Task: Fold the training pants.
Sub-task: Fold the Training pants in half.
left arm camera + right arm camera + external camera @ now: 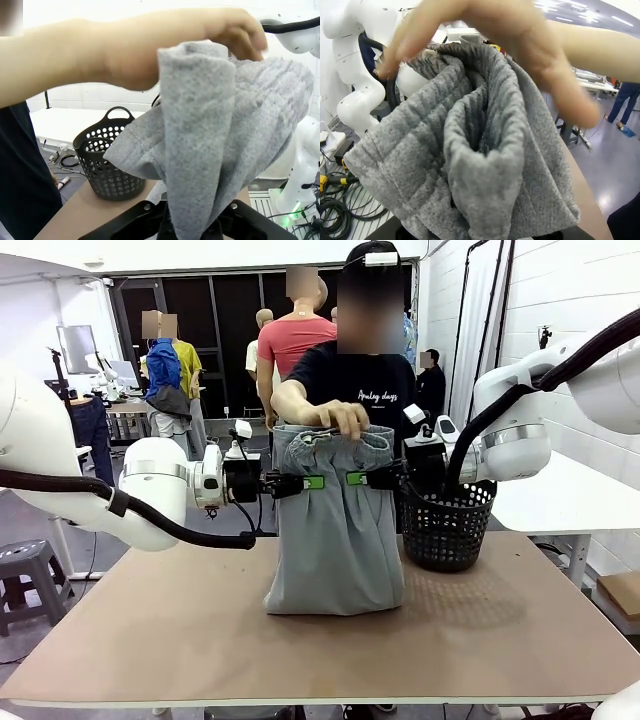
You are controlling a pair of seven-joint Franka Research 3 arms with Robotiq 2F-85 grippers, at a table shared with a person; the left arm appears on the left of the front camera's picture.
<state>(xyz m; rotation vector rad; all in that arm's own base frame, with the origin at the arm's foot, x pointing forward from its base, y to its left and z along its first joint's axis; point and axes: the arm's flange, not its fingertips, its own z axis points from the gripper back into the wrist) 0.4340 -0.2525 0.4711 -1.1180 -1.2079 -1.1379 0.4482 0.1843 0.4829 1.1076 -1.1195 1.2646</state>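
Left gripper [312, 482]: comes in level from the left and meets the upper left edge of the pants [335, 530], just under the waistband. In the left wrist view the grey fabric drops between its fingers [150, 215], which appear clamped on it.

Pants: hang upright over the middle of the table [200, 630], waistband on top, lower end smooth and resting on the tabletop. The cloth looks already doubled lengthwise, a judgement from its narrow width.

Hand [345, 418]: the person at the far side has an open hand over the gathered waistband, between the two grippers. It reaches over the cloth in both wrist views.

Right gripper [356, 478]: comes in level from the right to the upper right edge of the pants, opposite the left one. The right wrist view has folds of fabric bunched close before the camera; its fingers are hidden, so a closed grip is likely but cannot be confirmed.

Basket [448, 525]: black mesh, on the table just right of the pants, behind the right arm.

Progress: early to middle stage, as judged. The pants are lifted and held at two points; laying them flat and making the crosswise folds remain.
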